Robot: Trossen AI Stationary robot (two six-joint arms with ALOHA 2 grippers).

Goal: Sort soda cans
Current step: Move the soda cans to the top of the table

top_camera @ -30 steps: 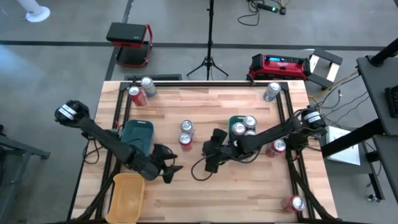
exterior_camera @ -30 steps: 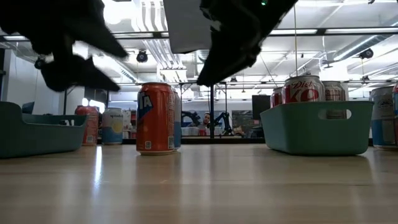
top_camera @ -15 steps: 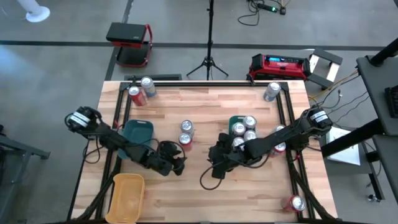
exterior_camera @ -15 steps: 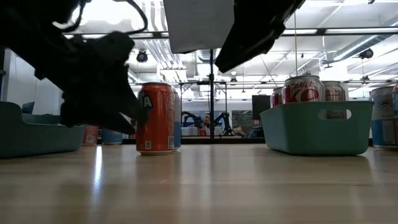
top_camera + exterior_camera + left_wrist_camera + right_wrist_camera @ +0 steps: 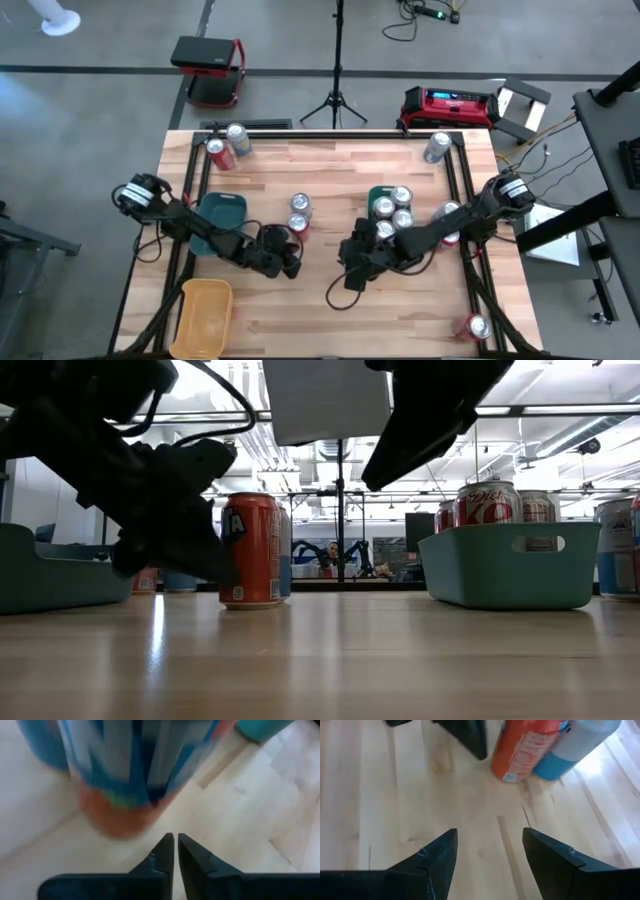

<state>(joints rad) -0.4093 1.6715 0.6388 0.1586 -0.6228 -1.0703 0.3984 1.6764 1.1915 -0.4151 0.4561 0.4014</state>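
- The left gripper sits low over the table, just near-left of the orange can; its fingers are pressed almost together, holding nothing.
- The right gripper hovers right of that can, fingers spread wide and empty.
- The orange can stands upright mid-table, touching a blue can just behind it.
- More cans fill the teal tray on the right; two cans stand at the far-left corner.
- A yellow tray lies near-left.
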